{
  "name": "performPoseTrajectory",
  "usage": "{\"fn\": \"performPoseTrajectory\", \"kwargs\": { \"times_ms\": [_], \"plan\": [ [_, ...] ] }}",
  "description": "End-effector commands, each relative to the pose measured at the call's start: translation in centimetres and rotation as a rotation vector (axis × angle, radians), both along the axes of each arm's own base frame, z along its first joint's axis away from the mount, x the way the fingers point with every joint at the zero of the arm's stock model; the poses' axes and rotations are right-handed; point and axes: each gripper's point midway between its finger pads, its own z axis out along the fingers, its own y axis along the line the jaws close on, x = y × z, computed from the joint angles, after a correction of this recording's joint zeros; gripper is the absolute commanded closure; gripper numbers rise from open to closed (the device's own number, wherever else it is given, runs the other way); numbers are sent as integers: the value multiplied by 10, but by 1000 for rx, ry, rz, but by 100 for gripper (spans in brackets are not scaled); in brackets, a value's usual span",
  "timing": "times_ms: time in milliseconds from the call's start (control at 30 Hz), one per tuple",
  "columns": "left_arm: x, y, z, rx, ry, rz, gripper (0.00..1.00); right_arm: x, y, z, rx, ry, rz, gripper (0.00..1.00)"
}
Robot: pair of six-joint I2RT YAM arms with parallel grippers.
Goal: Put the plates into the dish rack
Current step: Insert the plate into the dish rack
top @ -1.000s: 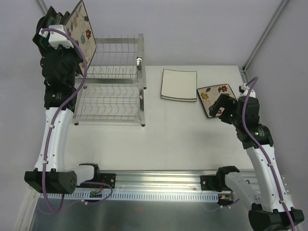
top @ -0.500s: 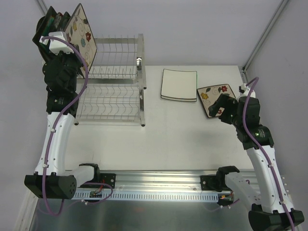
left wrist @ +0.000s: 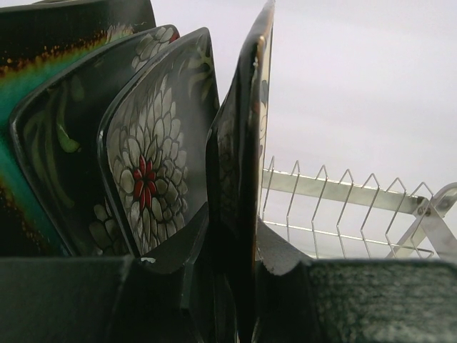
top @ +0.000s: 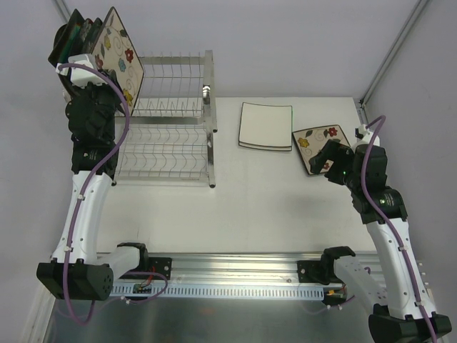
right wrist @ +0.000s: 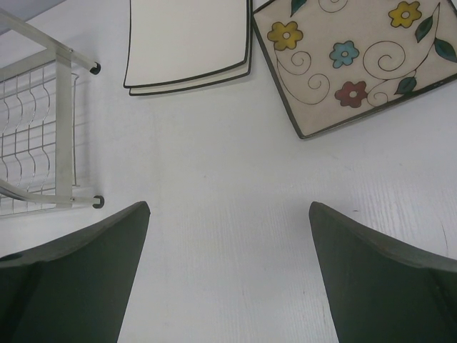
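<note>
Left gripper (left wrist: 232,250) first: its jaws are drawn in narrow, pinching the bottom edge of the upright flowered plate (left wrist: 246,143), which the wrist camera sees edge-on. From above, that cream plate stands tilted at the far left end of the dish rack (top: 164,153), over the upper tier. Just left of it, the black chrysanthemum plate (left wrist: 153,164) stands on edge, and beyond that sits the teal plate (left wrist: 43,143), all packed close together. To the right of the grip, a row of bare wire prongs runs along the rack.

Over to the right gripper (right wrist: 228,207): jaws spread wide, nothing between them, hanging above the bare white table (top: 271,207). Just beyond its fingers, up and to the right, the flat flowered plate (right wrist: 357,64) lies on the table. Beside that, to the left, the white square plate (right wrist: 189,39) lies flat too, with a second rim showing beneath it. The rack's right-hand legs stand well left of the open jaws.
</note>
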Motion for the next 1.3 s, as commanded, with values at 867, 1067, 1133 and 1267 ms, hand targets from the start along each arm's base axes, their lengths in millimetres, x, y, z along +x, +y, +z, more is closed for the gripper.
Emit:
{"fn": "performPoseTrajectory", "kwargs": {
  "times_ms": [867,1067,1133,1267],
  "plan": [
    [-10,5,57,-25,-217,17,87,-2,0,8,19,-40,-4,0],
    [-19,7,51,-36,-209,30,77,-2,-2,7,16,-39,-10,0],
    [-22,9,51,-39,-206,38,74,-2,-1,8,18,-39,-7,1],
    [-24,10,50,-36,-197,44,66,0,0,7,26,-38,-5,0]
  ]
}}
